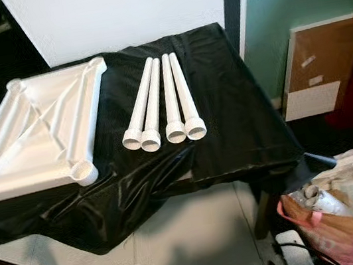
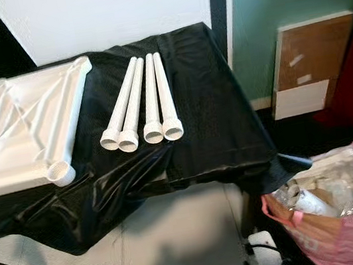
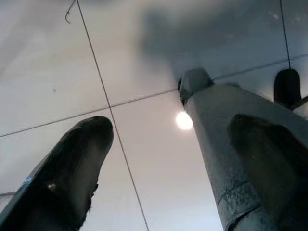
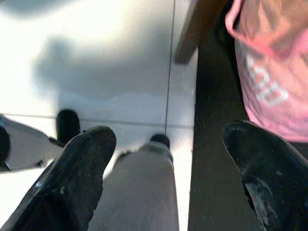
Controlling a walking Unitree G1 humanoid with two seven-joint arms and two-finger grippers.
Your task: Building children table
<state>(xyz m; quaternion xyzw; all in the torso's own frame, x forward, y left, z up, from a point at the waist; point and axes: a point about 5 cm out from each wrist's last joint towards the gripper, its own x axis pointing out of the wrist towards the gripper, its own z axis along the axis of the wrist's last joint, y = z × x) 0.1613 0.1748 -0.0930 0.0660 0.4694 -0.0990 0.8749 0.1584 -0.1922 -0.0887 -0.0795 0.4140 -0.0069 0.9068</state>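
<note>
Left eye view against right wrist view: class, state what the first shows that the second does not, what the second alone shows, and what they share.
The left eye view alone has the upturned white tabletop, four white legs lying side by side, and the black cloth under them. The right wrist view alone has a close view of the open right gripper hanging over the floor. Both share the pale tiled floor and the pink bag.

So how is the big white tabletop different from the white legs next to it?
The tabletop is one wide, flat square piece with ribs and corner sockets; the table legs are four long round tubes. The tabletop lies on the black cloth's left side; the legs lie side by side mid-cloth. Both are white plastic.
</note>
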